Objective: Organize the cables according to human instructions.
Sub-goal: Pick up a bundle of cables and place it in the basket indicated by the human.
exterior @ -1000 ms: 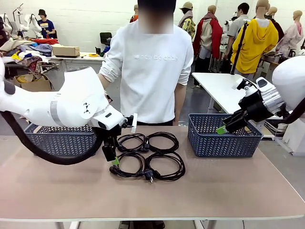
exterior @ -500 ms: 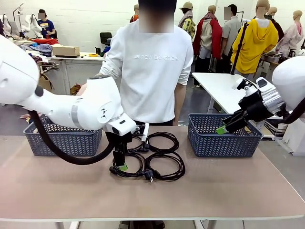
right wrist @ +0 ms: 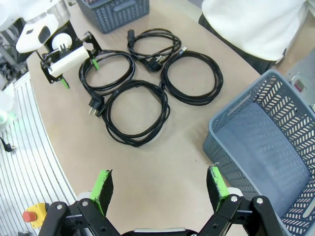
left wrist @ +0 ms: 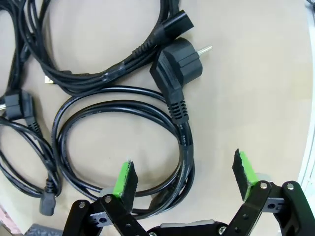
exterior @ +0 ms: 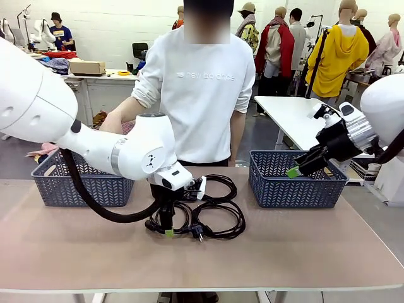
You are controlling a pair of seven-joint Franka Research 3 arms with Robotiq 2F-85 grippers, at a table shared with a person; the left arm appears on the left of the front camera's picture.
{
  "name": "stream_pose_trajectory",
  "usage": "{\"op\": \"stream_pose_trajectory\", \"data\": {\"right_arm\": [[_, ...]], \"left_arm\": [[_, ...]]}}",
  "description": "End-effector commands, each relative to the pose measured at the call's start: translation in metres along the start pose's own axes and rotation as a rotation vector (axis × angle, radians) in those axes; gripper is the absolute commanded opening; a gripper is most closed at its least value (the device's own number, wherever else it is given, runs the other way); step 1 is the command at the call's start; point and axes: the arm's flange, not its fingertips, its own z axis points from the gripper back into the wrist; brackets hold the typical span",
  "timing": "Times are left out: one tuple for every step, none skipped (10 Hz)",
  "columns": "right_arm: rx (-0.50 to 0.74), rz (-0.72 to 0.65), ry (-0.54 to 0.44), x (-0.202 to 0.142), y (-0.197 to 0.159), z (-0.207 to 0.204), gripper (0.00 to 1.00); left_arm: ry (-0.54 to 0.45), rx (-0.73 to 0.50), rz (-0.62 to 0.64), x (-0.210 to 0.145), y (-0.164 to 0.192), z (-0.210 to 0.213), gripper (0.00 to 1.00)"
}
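Left tool (left wrist: 184, 171) spread — astride a cable (left wrist: 185, 142), right tool (exterior: 293, 171) aloft

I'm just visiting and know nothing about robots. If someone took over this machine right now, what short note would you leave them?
Left pincer: open, lowered over the front-left coil, its cord between the fingers; not gripped yet.
Right pincer: open, holding nothing, hovering by the right basket.
The four cables all lie coiled mid-table, between the left basket and the right basket.
Done: nothing sorted.
Left: grip each coil and put it where the person says.
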Motion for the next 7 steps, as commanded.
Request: {"op": "stream_pose_trajectory", "data": {"right_arm": [[0.014, 0.021, -0.024, 0.001, -0.004, -0.001, 1.0], [0.014, 0.021, -0.024, 0.001, -0.004, -0.001, 1.0], [0.014, 0.021, -0.024, 0.001, -0.004, -0.001, 1.0], [0.014, 0.021, -0.024, 0.001, -0.004, -0.001, 1.0], [0.014, 0.021, -0.024, 0.001, -0.004, -0.001, 1.0], [0.014, 0.021, -0.024, 0.001, -0.004, -0.001, 1.0], [0.014, 0.021, -0.024, 0.001, -0.004, -0.001, 1.0]], "left_arm": [[0.031, -0.006, 0.014, -0.002, 0.0, -0.006, 1.0], [0.035, -0.008, 0.014, -0.002, 0.0, -0.012, 1.0], [0.041, -0.007, 0.008, -0.002, 0.001, -0.016, 1.0], [0.048, -0.005, 0.003, -0.002, 0.002, -0.02, 1.0], [0.048, 0.0, 0.002, -0.002, 0.003, -0.023, 1.0], [0.038, 0.001, 0.001, -0.002, 0.004, -0.025, 1.0], [0.032, 0.0, -0.003, -0.002, 0.004, -0.027, 1.0]]}}
